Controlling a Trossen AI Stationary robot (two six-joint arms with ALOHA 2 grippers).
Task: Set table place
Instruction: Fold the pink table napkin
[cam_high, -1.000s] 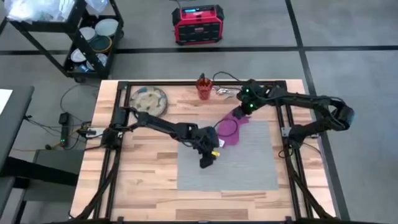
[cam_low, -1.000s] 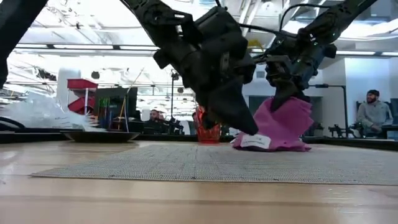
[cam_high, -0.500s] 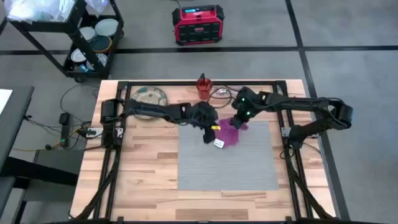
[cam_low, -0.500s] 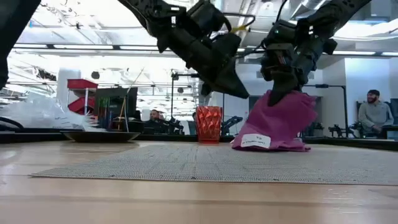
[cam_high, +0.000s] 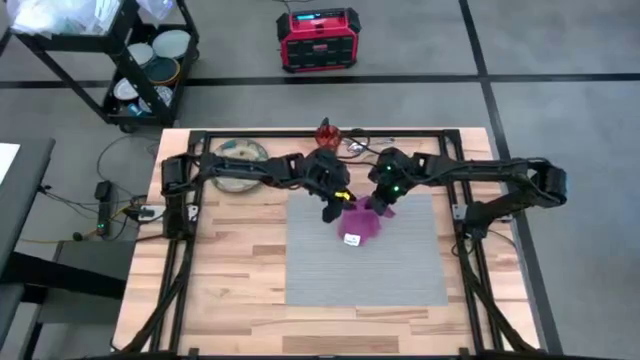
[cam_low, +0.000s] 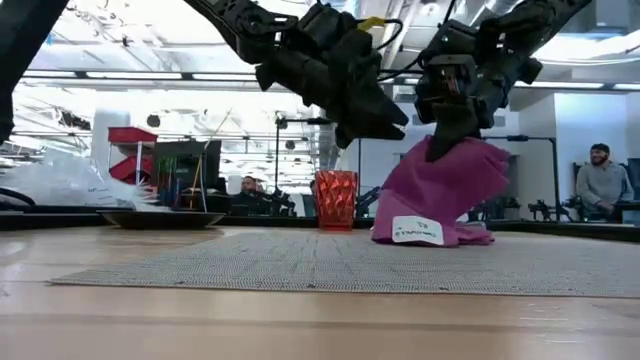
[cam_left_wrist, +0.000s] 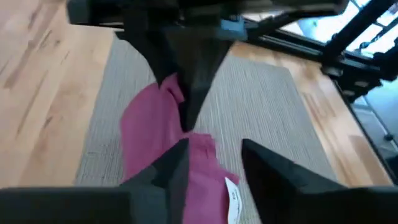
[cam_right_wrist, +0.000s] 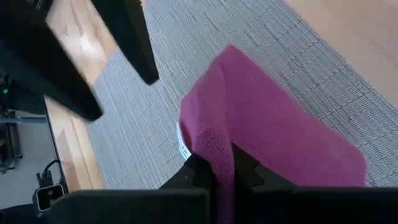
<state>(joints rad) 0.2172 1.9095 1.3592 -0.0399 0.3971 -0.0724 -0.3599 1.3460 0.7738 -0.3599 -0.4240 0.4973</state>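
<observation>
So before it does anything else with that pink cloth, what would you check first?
1. Right tool pinching the napkin: ok, shut on the raised fold.
2. Left tool free to take a grip: ok, open, just above the cloth.
3. Napkin over the mat: ok, lower end resting on it.
4. Napkin spread flat: not ok, bunched.
5. Cup clear of both arms: ok, behind, upright.
6. Cutlery ready: cannot tell.

White tag (cam_low: 416, 231) on the magenta napkin (cam_low: 440, 195), print too small to read
</observation>
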